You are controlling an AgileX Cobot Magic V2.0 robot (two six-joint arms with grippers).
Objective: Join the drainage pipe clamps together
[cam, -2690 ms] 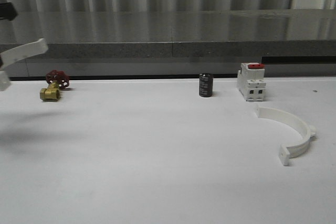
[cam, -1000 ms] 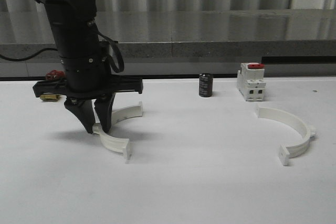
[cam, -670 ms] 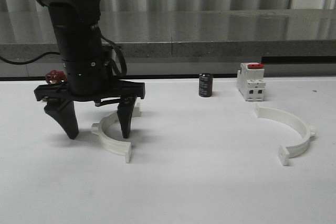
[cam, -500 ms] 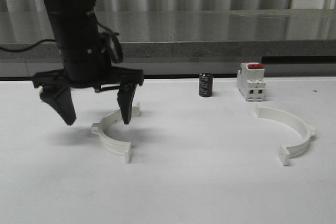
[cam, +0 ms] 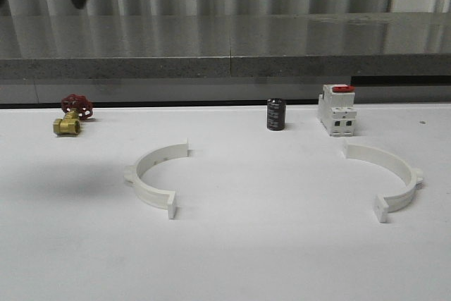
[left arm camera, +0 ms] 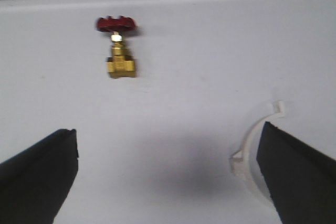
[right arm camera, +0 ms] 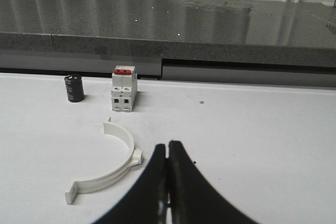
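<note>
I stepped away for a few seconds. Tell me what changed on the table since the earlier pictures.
The left tool brought one clamp half in from the far left, set it down left of centre, opened, let go and lifted away; its fingers now stand wide apart above the table. The other clamp half, the breaker, the black cylinder and the brass valve stayed put.
</note>
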